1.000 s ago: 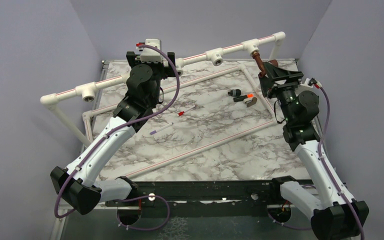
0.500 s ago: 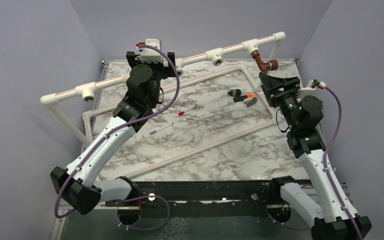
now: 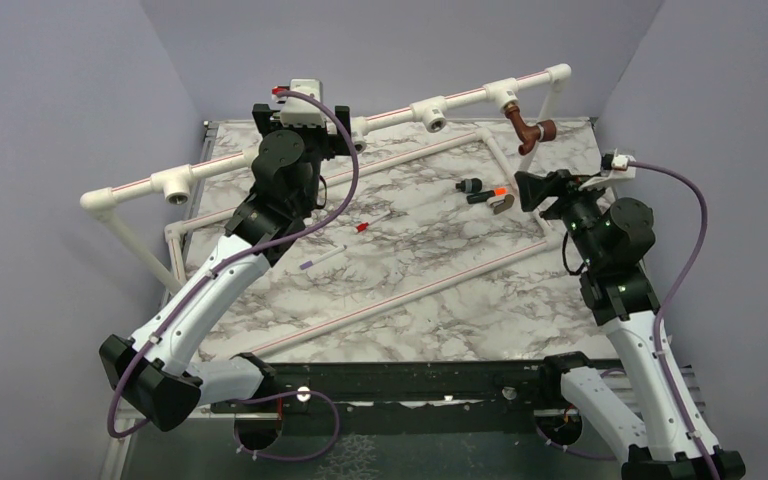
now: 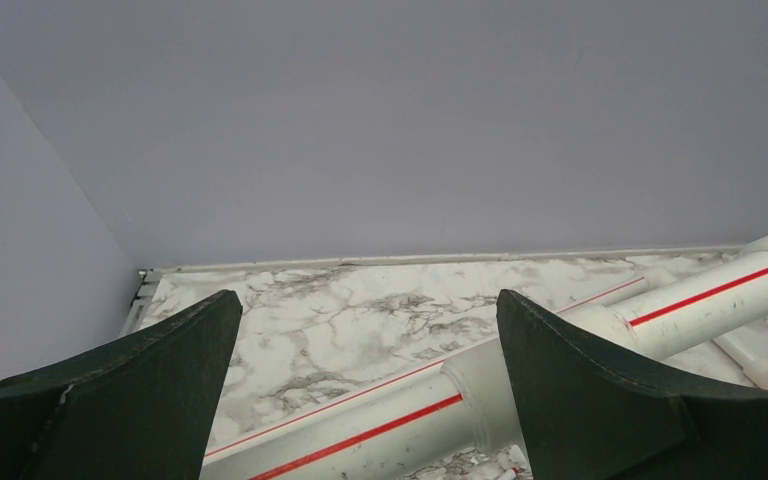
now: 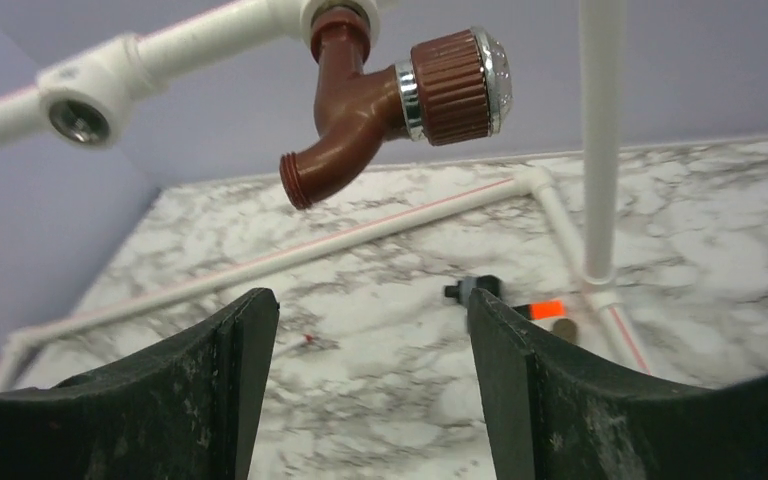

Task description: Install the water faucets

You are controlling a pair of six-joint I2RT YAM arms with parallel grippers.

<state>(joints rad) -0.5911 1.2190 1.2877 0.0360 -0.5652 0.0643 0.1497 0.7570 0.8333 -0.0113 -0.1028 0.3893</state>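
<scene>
The reddish-brown water faucet [image 3: 527, 128] hangs from the far right tee fitting [image 3: 503, 93] of the raised white pipe, spout down and silvery-capped knob to the right. The right wrist view shows it overhead [image 5: 380, 100]. My right gripper [image 3: 526, 186] is open and empty, below and in front of the faucet and apart from it; its jaws stand wide in the right wrist view [image 5: 372, 320]. My left gripper [image 3: 302, 112] is open at the raised pipe, its jaws wide on either side of the pipe [image 4: 380, 425] in the left wrist view [image 4: 370, 330], not touching it as far as I can see.
Three empty tee fittings [image 3: 430, 111] [image 3: 175, 185] sit along the pipe. On the marble table lie a black part [image 3: 470, 186], an orange-tipped piece [image 3: 498, 192], a brown hook [image 3: 503, 206], a red-tipped stick [image 3: 365, 226] and a purple-tipped stick [image 3: 320, 258]. A low pipe frame [image 3: 400, 296] rings the tabletop.
My right gripper has let go of the faucet's knob and drawn back and down toward the near side. The faucet stays in the tee. The left arm has not moved.
</scene>
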